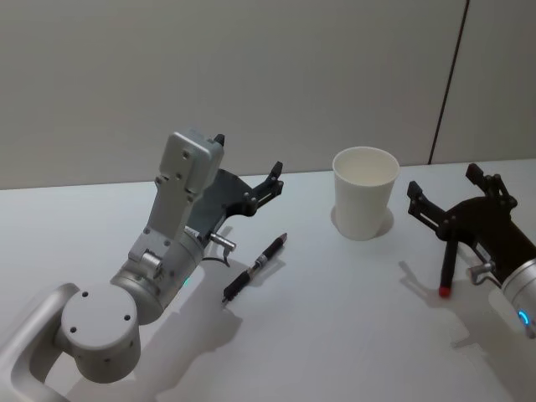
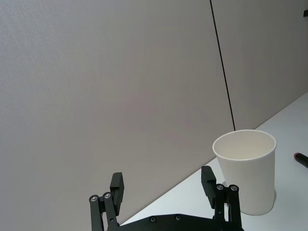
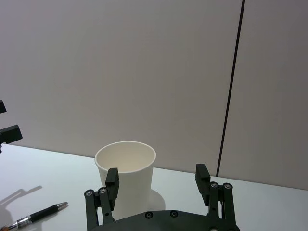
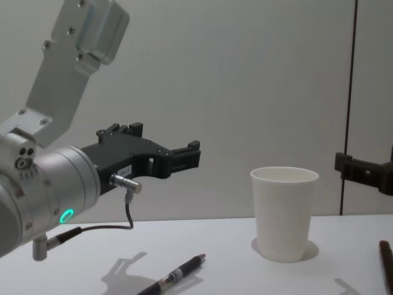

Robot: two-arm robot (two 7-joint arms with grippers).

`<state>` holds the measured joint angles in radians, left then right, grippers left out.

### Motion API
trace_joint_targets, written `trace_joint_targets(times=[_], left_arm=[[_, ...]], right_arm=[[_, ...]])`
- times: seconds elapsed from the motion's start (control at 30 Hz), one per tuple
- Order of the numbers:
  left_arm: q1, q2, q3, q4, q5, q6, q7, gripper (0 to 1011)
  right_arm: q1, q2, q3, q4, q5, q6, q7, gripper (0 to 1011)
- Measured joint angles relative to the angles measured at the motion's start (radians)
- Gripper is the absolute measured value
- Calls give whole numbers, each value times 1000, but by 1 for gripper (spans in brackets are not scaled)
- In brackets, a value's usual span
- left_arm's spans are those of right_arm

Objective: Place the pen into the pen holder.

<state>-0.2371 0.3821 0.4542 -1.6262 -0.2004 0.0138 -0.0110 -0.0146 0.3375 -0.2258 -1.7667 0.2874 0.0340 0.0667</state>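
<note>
**Pen and holder before any grasp: nothing yet placed**

The pale desk (image 1: 335,335) carries all the task's things and backs onto a plain wall. The left arm, the largest body shown, reaches in from the robot's left with the left hand (image 1: 248,159) raised well above the desk. Its fingers are spread apart and hold nothing. The right hand (image 1: 444,182) hovers about as high at the robot's right, just beside the cup. It too is open and empty (the right wrist view shows bare space between its fingers).

The pen holder (image 1: 364,197), a white paper cup, stands upright near the far edge of the desk, between the two hands. As much of its inside as can be seen is empty. The pen (image 1: 255,268), black with a silvery tip, lies flat on the desk near the left arm and apart from the cup, its tip pointing roughly toward the cup.

By this evidence no step of the task is done. Grasping, lifting, carrying over the rim and releasing are all left.

A second dark pen with a red end (image 1: 446,266) lies on the desk under the right hand, and which of the two pens is meant cannot be told. Nothing lies between either pen and the cup. The light cup may tip if it is knocked.
</note>
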Motion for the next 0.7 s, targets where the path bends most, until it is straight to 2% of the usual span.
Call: trace_joint_targets(times=[0.7], left_arm=[[0, 0, 0, 0, 0, 0, 0, 1001]], right_arm=[[0, 0, 0, 0, 0, 0, 0, 1001]])
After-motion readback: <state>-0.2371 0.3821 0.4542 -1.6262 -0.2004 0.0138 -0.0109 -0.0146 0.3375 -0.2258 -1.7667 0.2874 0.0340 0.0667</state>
